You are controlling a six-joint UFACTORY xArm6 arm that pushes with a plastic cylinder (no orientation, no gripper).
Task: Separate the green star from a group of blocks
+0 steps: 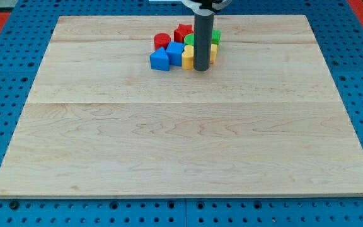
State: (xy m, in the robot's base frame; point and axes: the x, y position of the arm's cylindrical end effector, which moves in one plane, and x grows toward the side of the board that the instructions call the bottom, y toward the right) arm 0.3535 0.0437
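Near the view's top, on the wooden board (181, 145), a tight cluster of blocks sits with my tip (201, 69) planted at its lower right edge, the rod hiding part of the group; there is no gripper to open or close, only the rod. The green star (215, 36) peeks out just right of the rod, touching a yellow block (188, 57), its shape barely readable. Left lie a red cylinder (162, 41), a red star (183, 31), a blue cube (175, 52) and a blue triangular block (159, 60).
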